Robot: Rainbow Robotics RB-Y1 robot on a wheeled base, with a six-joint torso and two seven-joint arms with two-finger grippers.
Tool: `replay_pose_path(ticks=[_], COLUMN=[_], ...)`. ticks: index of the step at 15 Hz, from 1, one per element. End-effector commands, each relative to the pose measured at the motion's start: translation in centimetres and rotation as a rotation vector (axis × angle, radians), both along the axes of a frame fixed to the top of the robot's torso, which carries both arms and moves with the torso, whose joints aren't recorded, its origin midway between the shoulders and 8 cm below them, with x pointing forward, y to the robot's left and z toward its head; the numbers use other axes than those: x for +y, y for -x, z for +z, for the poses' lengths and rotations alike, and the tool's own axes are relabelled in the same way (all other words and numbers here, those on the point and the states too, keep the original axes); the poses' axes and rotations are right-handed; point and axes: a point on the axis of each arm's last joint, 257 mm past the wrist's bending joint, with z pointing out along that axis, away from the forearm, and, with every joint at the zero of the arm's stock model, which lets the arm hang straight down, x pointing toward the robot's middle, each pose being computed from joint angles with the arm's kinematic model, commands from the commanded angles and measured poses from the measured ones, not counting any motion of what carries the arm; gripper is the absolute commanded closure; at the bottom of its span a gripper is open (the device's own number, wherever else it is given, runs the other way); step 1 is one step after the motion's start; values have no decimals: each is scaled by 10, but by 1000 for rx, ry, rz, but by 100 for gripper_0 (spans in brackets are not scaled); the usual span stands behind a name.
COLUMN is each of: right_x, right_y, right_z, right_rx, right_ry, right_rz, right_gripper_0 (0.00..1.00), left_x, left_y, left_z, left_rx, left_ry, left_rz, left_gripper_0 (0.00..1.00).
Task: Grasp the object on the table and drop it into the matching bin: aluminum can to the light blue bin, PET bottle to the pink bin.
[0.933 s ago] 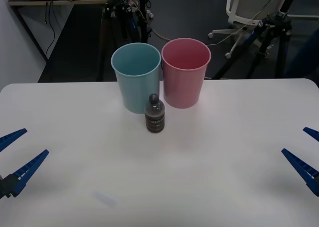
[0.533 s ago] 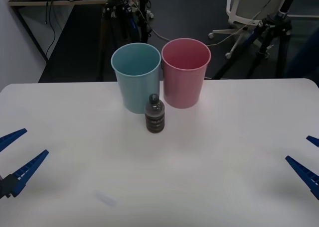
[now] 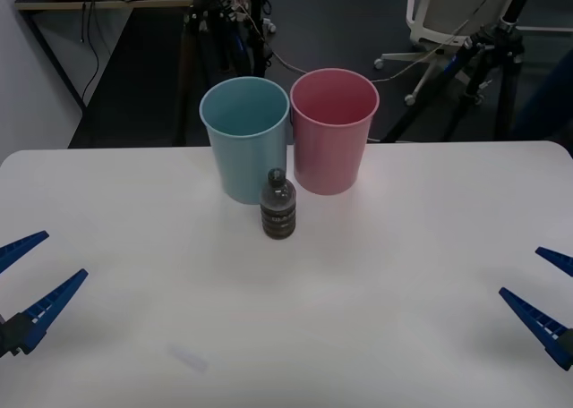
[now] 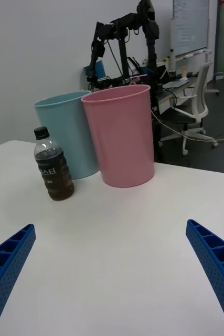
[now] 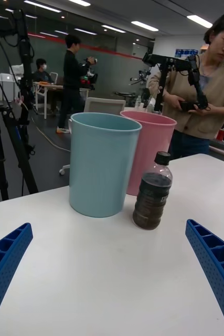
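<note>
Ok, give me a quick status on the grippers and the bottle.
Left gripper open, raised at table's left edge. Right gripper open at the right edge. PET bottle upright, ungrasped, before the light blue bin and pink bin. Path clear.

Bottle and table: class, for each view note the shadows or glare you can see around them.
Front view: the bottle casts only a faint, soft shadow on the white table, with no hard glare. Right wrist view: a faint sheen on the pink bin. Left wrist view: ceiling strip lights glow bright behind the light blue bin.
</note>
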Motion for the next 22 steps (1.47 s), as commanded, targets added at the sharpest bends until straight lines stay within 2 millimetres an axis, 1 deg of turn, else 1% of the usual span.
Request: replay_pose_path(ticks=[1, 6, 7, 8, 12, 18, 22], right_x=[13, 39, 44, 47, 71, 109, 134], right_y=[6, 10, 11, 10, 7, -14, -38], right_z=[-7, -20, -23, -25, -39, -57, -62], right_rx=[8, -1, -23, -46, -35, -25, -10], right_ry=[25, 49, 77, 104, 107, 121, 109], right_rz=[39, 102, 113, 114, 141, 150, 126], right_gripper_0=[0, 0, 0, 0, 0, 0, 0], left_x=[0, 0, 0, 0, 0, 0, 0], left_y=[0, 0, 0, 0, 0, 0, 0], left_z=[0, 0, 0, 0, 0, 0, 0], left_rx=[0, 0, 0, 0, 0, 0, 0], left_ry=[0, 0, 0, 0, 0, 0, 0], left_rz=[0, 0, 0, 0, 0, 0, 0], left_gripper_0=[0, 0, 0, 0, 0, 0, 0])
